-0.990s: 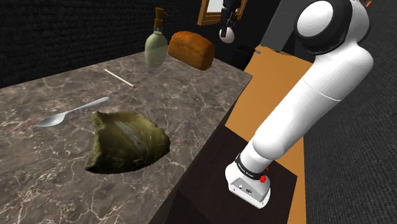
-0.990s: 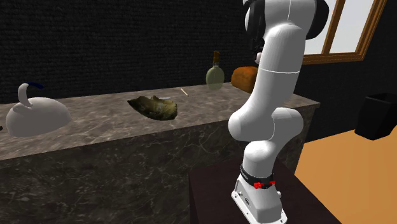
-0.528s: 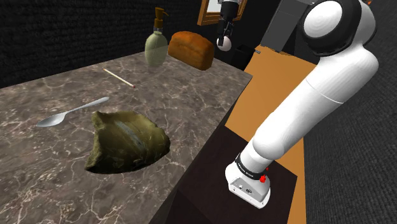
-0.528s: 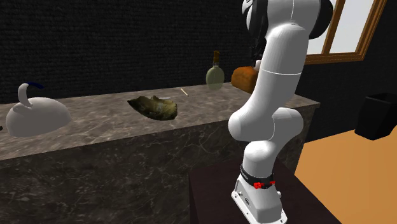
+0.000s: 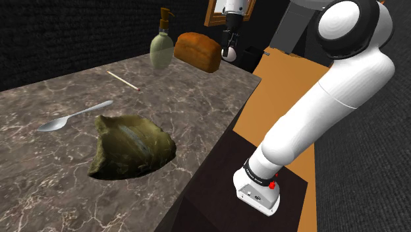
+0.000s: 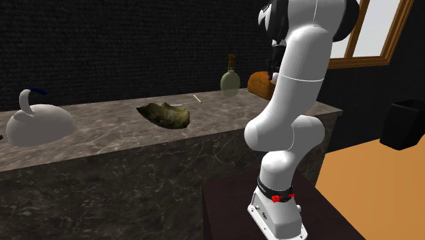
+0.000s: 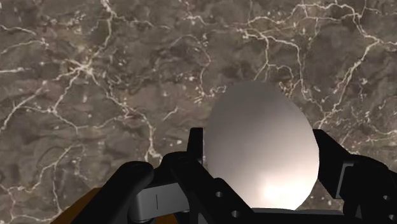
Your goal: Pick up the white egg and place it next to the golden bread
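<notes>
In the shoulder view your gripper (image 5: 228, 47) clasps the egg (image 5: 228, 55) just beside the bread (image 5: 199, 50), raised above the counter (image 5: 164, 99). In the second exterior view the arm (image 6: 293, 82) hides part of the bread (image 6: 258, 83). In the wrist view the egg's (image 7: 264, 133) long axis runs along the fingers (image 7: 196, 149), so I'd go straight down.

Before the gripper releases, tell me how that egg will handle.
The egg is rounded and smooth, so it will probably roll on the flat marbled counter once freed. Its glossy curve may slip in the gripper, which clasps only its sides. Likely fragile: lower it gently.
</notes>
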You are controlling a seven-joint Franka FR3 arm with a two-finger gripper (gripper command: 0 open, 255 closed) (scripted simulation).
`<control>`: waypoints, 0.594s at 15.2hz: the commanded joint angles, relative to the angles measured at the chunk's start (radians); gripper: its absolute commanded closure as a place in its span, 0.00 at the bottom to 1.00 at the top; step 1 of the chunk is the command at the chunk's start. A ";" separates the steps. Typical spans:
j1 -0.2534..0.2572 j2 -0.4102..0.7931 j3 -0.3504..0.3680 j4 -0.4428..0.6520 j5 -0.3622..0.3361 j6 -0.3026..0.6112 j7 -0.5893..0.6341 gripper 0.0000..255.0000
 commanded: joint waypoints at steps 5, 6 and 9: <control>-0.001 -0.008 0.000 -0.090 -0.003 0.082 0.001 1.00; -0.001 -0.009 -0.001 -0.104 -0.003 0.096 0.001 1.00; -0.002 -0.009 -0.002 -0.144 -0.004 0.136 0.000 1.00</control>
